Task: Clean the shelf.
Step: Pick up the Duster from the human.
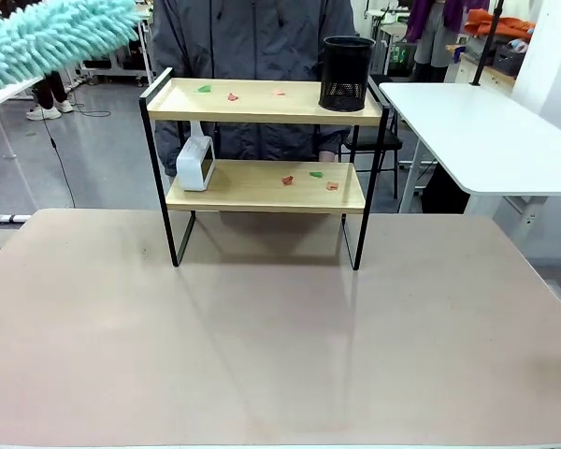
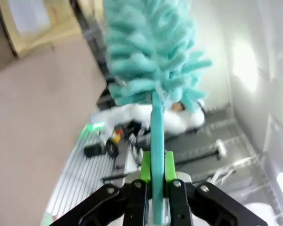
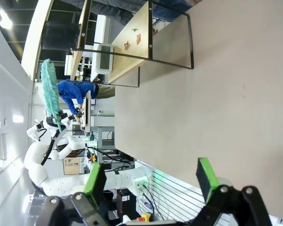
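Nearest me spreads the pinkish desk (image 1: 280,355), wide and matt. At its twelve o'clock, near the far edge, stands the shelf (image 1: 262,101): two pale wooden boards in a thin black frame, upright, with its feet on the desk. A person (image 1: 252,37) in a grey jacket stands close behind it. A white table (image 1: 486,131) sits off at two o'clock.

High at ten o'clock hangs a fluffy teal duster (image 1: 56,37), well apart from the shelf and above its top board. The left pincer (image 2: 157,169) is clamped tight on the duster's teal handle (image 2: 156,136), a green pad pressed on either side. The right pincer (image 3: 151,176) stands wide, its pads far apart with nothing between them, above the desk and well back from the shelf.

A black mesh cup (image 1: 346,73) stands upright at the three o'clock end of the top board. A small white box (image 1: 195,164) stands at the nine o'clock end of the lower board, near the frame.

Small scraps lie on both boards. Green (image 1: 204,89) and reddish ones are spread along the top. Three more, red and green, lie toward the lower board's three o'clock end (image 1: 316,174).
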Controlling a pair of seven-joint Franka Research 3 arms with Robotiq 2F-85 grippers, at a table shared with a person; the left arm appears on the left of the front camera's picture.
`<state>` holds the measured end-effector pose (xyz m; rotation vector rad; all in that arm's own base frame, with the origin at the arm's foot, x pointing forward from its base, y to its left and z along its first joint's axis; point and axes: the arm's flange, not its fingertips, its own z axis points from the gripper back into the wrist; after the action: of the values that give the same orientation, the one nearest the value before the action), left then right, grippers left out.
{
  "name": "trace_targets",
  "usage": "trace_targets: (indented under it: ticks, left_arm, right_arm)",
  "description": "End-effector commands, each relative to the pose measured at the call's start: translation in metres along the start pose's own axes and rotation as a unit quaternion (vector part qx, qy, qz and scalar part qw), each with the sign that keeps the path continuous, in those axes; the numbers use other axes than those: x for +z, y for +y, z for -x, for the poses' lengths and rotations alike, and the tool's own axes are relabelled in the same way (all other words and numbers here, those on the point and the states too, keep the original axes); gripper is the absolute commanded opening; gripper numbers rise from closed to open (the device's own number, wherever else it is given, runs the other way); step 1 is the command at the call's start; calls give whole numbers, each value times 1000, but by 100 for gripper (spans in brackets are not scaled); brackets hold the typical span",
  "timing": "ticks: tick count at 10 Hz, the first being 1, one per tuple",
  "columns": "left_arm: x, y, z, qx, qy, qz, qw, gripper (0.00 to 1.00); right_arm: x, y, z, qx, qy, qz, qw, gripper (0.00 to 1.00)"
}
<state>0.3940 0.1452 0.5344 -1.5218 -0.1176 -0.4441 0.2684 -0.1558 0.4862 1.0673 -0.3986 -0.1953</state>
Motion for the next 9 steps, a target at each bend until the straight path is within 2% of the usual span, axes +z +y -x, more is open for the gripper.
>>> trace_targets:
  ticks: [1, 3, 5, 6, 7, 8, 9]
  left_arm:
    - [60, -15, 48, -26, 136, 0, 990, 0]
    - [37, 0, 46, -34, 242, -9, 970, 0]
    - [29, 13, 35, -29, 290, -27, 956, 0]
    - [24, 20, 29, -14, 309, -25, 951, 0]
    - [19, 26, 22, 7, 303, -40, 952, 0]
    - [15, 31, 15, 14, 266, -74, 961, 0]
    - [-34, 65, 57, -6, 299, -49, 953, 0]
  right_arm:
    - [-1, 1, -2, 12, -7, -14, 1000, 100]
    - [-1, 1, -2, 12, -7, -14, 1000, 100]
    - [-1, 1, -2, 12, -7, -14, 1000, 100]
    - [-1, 1, -2, 12, -7, -14, 1000, 100]
    - [-1, 1, -2, 12, -7, -14, 1000, 100]
    - [-1, 1, -2, 12, -7, -14, 1000, 100]
    - [-1, 1, -2, 12, -7, -14, 1000, 100]
